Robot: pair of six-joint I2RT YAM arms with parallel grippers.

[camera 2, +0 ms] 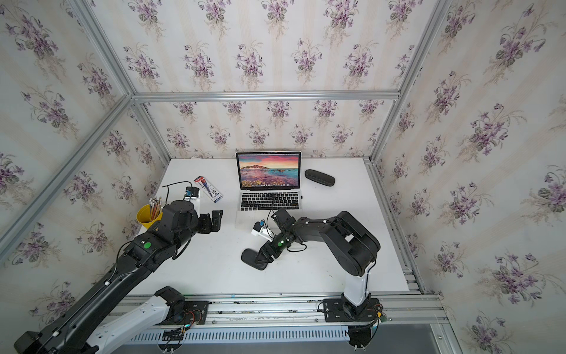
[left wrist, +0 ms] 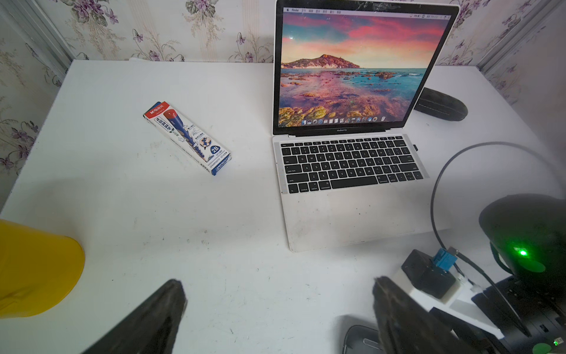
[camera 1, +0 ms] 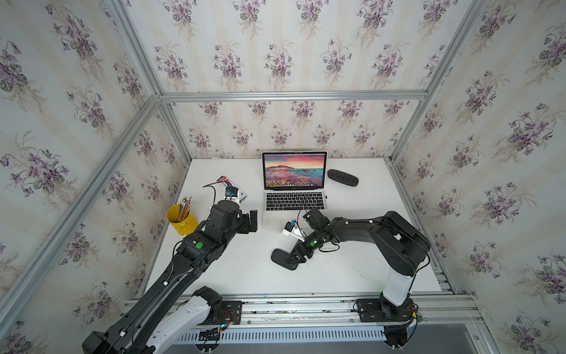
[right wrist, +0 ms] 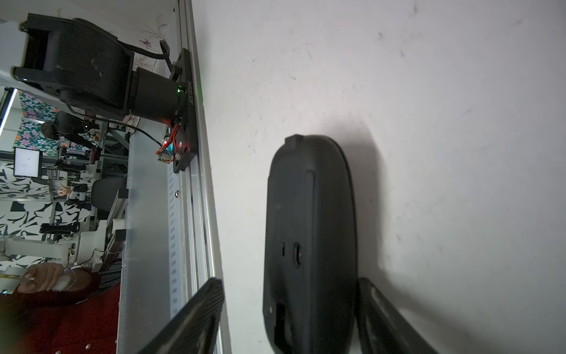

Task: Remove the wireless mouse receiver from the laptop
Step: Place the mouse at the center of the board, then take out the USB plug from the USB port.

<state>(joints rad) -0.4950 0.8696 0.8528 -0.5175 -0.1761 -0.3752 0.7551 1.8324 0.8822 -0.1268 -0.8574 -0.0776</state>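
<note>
Your left end effector (left wrist: 277,283) hangs wide open above the desk (left wrist: 153,230). Your right end effector (right wrist: 289,281) straddles the mouse (right wrist: 309,214), jaws apart (a gap shows at one finger). The wireless mouse receiver (left wrist: 415,147) sits plugged into the right side of the laptop (left wrist: 352,162), near the desk's back edge.

Matt, seemingly plastic mouse (right wrist: 309,230); smooth metallic laptop (left wrist: 352,214)

Robotics lab test cell dressed up as a home desk.
Floral wallpaper (camera 1: 275,58) panels hang inside a bare aluminium frame (camera 1: 291,95). A left arm (camera 1: 183,263) and a right arm (camera 1: 398,242), both black, are bolted to a metal rail (camera 1: 306,309) edging a white tabletop (camera 1: 352,275) that carries a laptop (camera 1: 294,184) and a yellow pencil cup (camera 1: 182,219). Beyond the rail, the right wrist view shows a monitor (right wrist: 27,161), black-and-white patterned panels (right wrist: 21,211) and a person's red sleeve (right wrist: 61,321).
</note>
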